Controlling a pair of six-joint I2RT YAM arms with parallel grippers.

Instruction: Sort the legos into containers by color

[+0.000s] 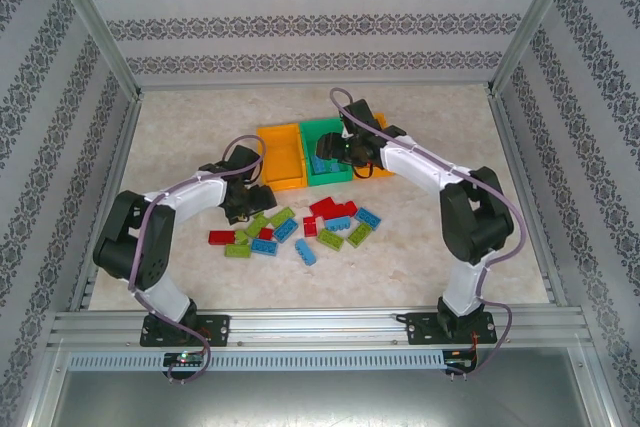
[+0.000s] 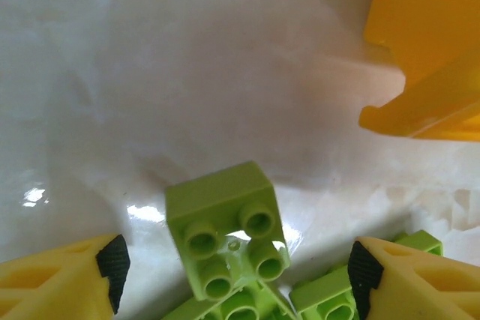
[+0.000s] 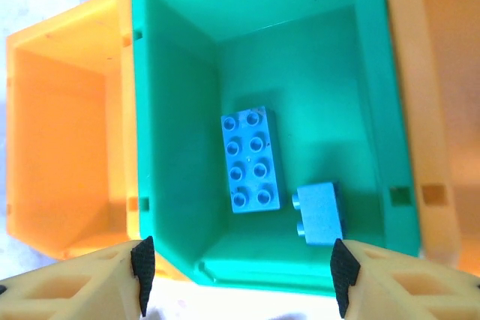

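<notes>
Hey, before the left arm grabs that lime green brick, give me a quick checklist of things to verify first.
1. Left gripper straddles the lime green brick, jaws apart on either side: ok.
2. Brick free of neighbours: not ok, other lime bricks crowd its near end.
3. Right gripper open, nothing between its fingers: ok.
4. Green bin holds only blue bricks: ok, two lie inside.
5. Which orange bin takes lime: cannot tell.
</notes>
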